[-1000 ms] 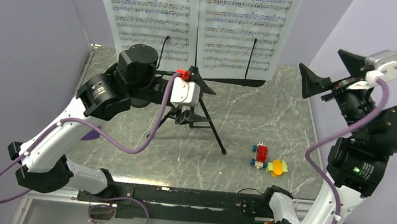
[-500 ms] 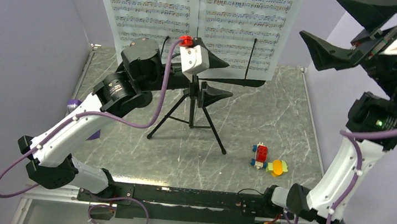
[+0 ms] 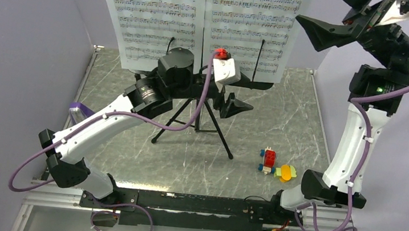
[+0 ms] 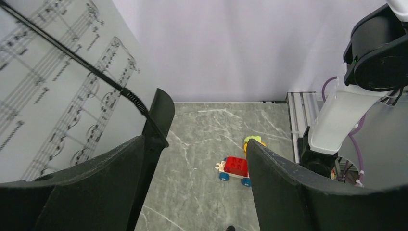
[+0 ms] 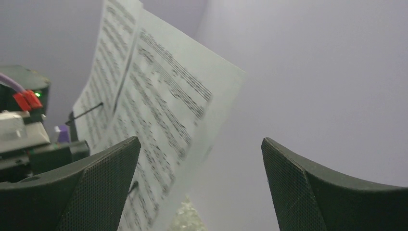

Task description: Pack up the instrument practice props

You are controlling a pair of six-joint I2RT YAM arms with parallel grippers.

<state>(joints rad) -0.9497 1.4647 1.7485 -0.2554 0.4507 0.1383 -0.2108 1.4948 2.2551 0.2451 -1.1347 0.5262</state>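
Your right tool point(image 5: 199, 139) is wide open and empty. The sheet-music pages point(image 5: 159, 96) stand just ahead, edge toward it. They look thin, light and bendy, so pinch the side edge softly. Your left tool point(image 4: 195, 144), open and empty too, sits beside the music stand point(image 4: 161, 110).

White sheet-music pages point(image 3: 160, 19) carry black staves; black music stand point(image 3: 257, 85); grey-veined marble bench point(image 3: 282, 118); red, yellow, green toy blocks point(image 3: 276, 166).

Grey marbled table point(image 3: 282, 118), black tripod music stand point(image 3: 197, 120) standing mid-table, toy blocks point(image 3: 274, 164) right
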